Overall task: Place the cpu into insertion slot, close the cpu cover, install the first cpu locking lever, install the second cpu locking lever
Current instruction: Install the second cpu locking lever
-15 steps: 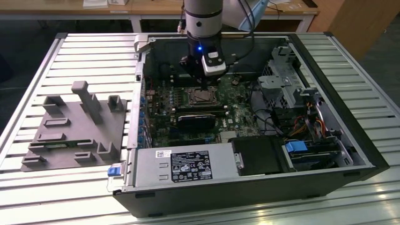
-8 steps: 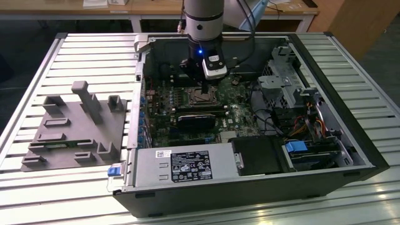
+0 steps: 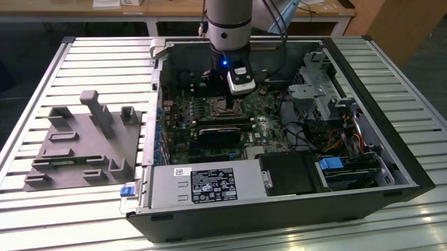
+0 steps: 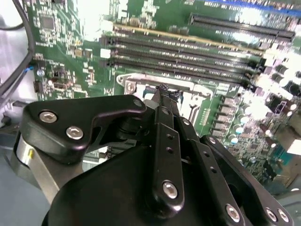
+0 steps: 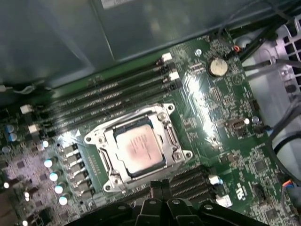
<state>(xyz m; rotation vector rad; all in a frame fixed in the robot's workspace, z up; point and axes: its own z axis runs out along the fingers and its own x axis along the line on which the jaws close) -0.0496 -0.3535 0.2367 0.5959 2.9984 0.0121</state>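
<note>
Black claw [image 5: 160, 184] pinched shut beside silver cpu cover [image 5: 109, 141] framing grey square cpu [image 5: 139, 149]; black case [image 3: 279, 214] on slatted metal table [image 3: 70, 57], wooden desk [image 3: 175, 8] behind

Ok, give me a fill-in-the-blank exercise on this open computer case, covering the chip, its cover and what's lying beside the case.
1. The thin silver metal cpu cover lies ____ around the small square silver-grey cpu.
2. The circuit board around them is ____.
3. In the exterior view, the grey moulded fixture lies on that view's ____ of the black computer case.
Missing words: closed; green; left.
</note>
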